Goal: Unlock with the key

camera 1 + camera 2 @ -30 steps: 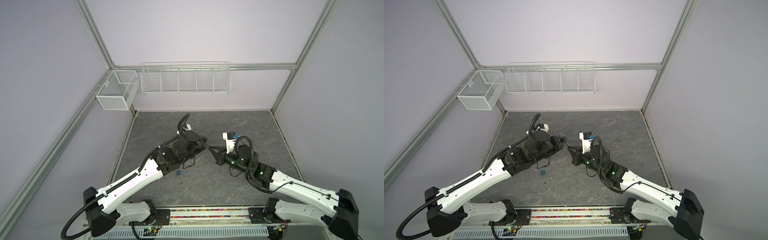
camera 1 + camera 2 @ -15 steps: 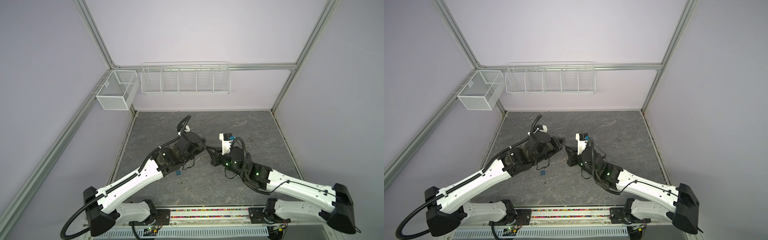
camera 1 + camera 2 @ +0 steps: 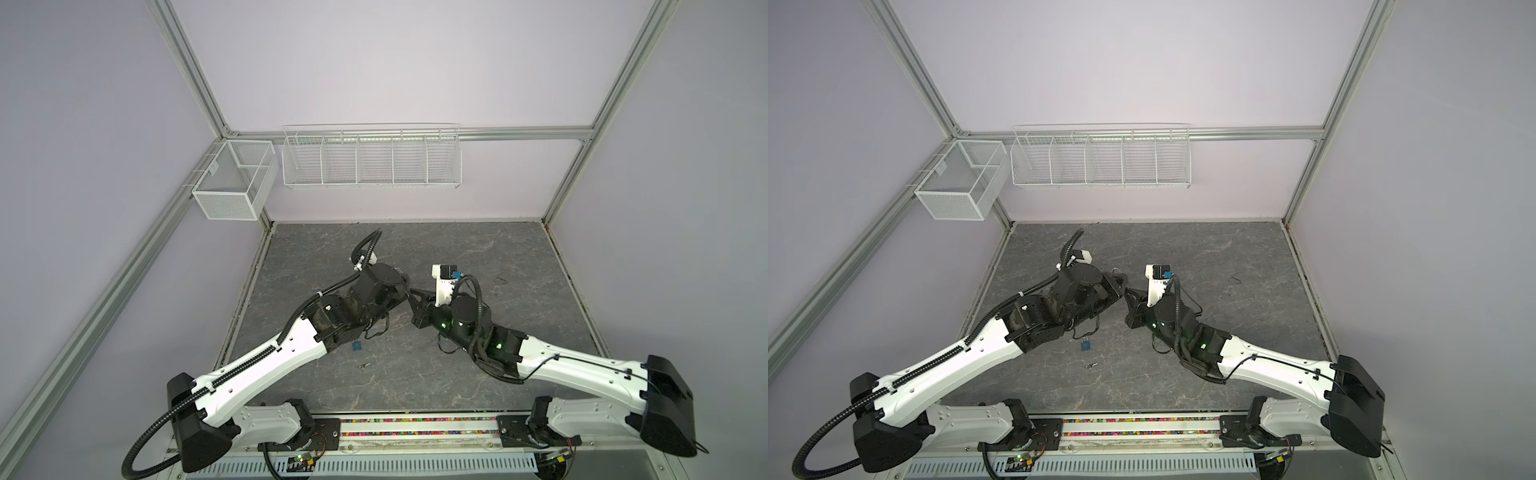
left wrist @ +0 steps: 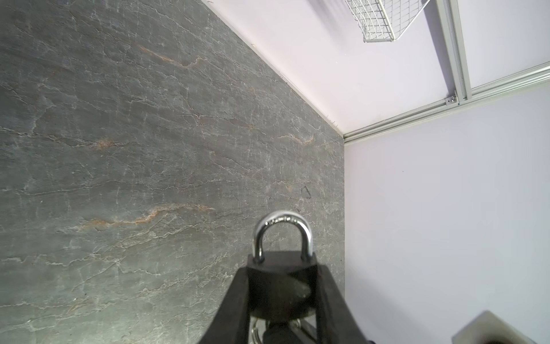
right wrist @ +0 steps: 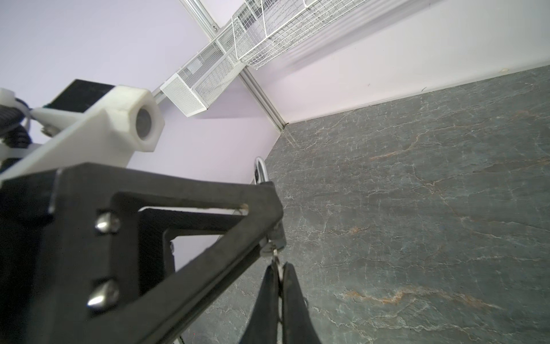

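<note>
My left gripper [image 4: 282, 280] is shut on a black padlock [image 4: 279, 286], one finger on each side of its body. The silver shackle [image 4: 282, 229] is closed and points away from the wrist. My right gripper [image 5: 278, 268] is shut on a thin silver key [image 5: 276, 256]. The key's tip reaches the lock's bottom end beside the left finger [image 5: 184, 193]; how deep it sits is hidden. In both top views the left gripper [image 3: 404, 287] and right gripper [image 3: 415, 297] meet tip to tip above the table's middle.
A small blue padlock [image 3: 1086, 344] and a loose key [image 3: 1091, 365] lie on the grey table [image 3: 457, 374] below the left arm. A small dark scrap [image 3: 500, 279] lies to the right. A wire rack [image 3: 370, 158] hangs on the back wall and a mesh basket [image 3: 232, 187] on the left wall.
The right arm has swung left, carrying the key up to the lock's bottom end. The left gripper has shifted slightly with the lock. Both grips are unchanged.
</note>
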